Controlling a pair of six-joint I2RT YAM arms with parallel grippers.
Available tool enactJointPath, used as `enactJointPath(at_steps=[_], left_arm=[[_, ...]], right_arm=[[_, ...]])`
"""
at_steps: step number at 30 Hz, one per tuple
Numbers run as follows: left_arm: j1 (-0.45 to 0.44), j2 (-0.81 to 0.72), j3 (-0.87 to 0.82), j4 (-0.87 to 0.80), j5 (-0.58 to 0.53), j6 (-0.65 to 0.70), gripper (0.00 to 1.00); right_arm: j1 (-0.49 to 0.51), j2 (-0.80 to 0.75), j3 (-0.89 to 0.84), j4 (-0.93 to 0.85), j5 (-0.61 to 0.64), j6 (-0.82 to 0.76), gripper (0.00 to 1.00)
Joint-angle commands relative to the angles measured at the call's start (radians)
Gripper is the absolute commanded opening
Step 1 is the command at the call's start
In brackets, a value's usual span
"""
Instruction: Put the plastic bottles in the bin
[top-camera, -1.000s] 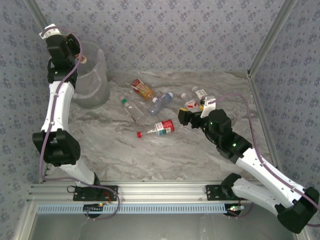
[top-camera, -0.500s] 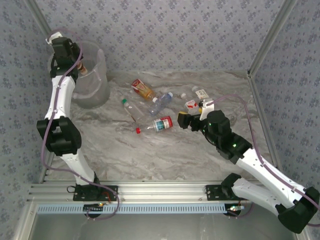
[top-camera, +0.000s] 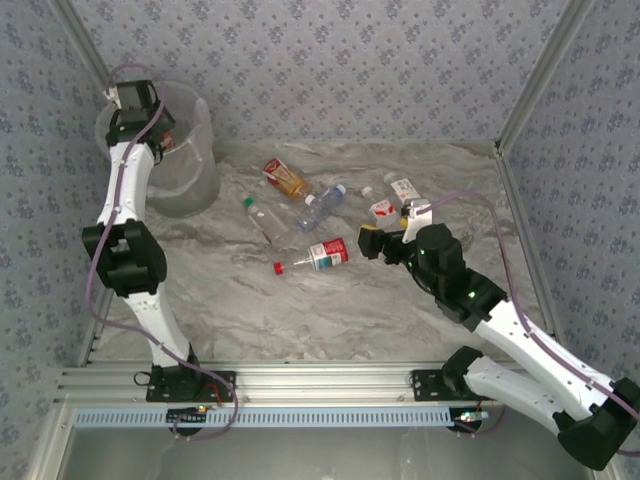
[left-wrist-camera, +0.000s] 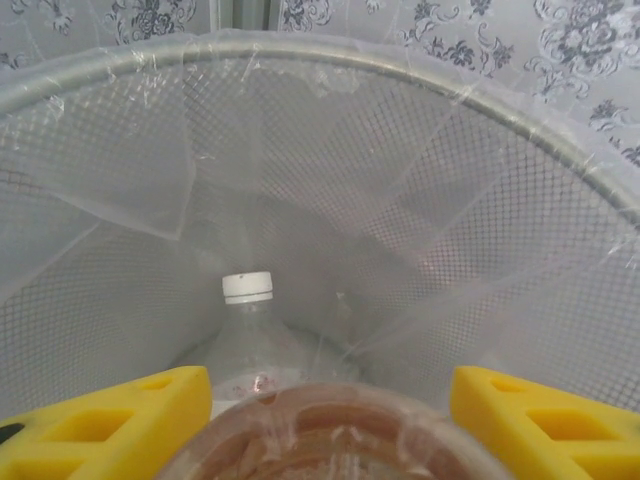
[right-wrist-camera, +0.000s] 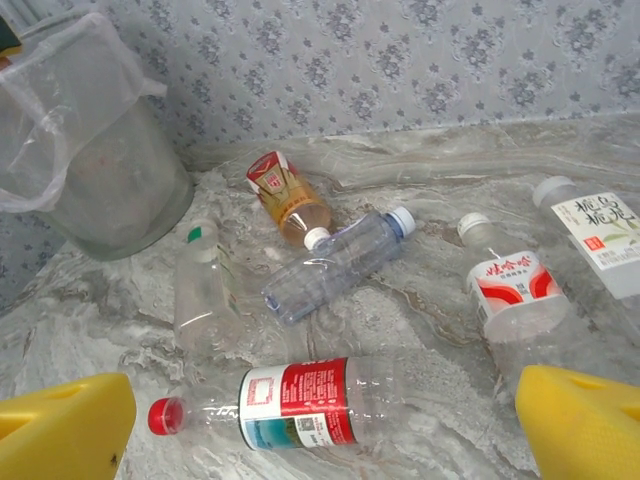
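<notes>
Yellow left claw (left-wrist-camera: 330, 388) has moved above the bin (left-wrist-camera: 420, 85), brown bottle (left-wrist-camera: 330, 445) ready to drop; gripping or loose, I cannot tell. Right claw (top-camera: 364, 241) gapes wide.

Red Chinese characters, seemingly 娃哈哈, stand on the red-and-white-labelled bottle (right-wrist-camera: 512, 285), ahead and right of the right gripper (top-camera: 368, 242). Farther right, the white-labelled bottle (right-wrist-camera: 608, 225) carries dark Chinese characters. The red-labelled bottle (right-wrist-camera: 300, 405) just ahead bears a QR code.
</notes>
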Motion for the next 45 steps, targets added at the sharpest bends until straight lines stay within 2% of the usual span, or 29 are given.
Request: enactJointPath(at_steps=[1, 6, 18, 25, 39, 45], left_arm=[[0.004, 0.023, 0.068, -0.087, 0.020, -0.046, 0.72], [0.004, 0.035, 0.114, -0.130, 0.032, -0.079, 0.84], [0.005, 0.003, 0.163, -0.149, 0.171, -0.113, 0.91], [0.003, -0.056, 0.152, -0.133, 0.287, -0.152, 0.99], [0.004, -0.377, -0.233, 0.157, 0.448, -0.223, 1.00], [0.003, -0.481, -0.314, 0.121, 0.466, -0.198, 0.99]], right_arm=[[0.006, -0.033, -0.020, 0.005, 0.049, 0.023, 1.00], [0.004, -0.049, -0.026, -0.014, 0.080, 0.035, 1.00], [-0.002, -0.028, -0.046, -0.010, 0.110, 0.063, 1.00], [-0.028, 0.012, -0.045, -0.041, 0.115, 0.073, 1.00], [-0.156, 0.169, -0.016, -0.100, -0.005, 0.024, 1.00], [-0.224, 0.242, 0.010, -0.156, -0.050, -0.047, 1.00]])
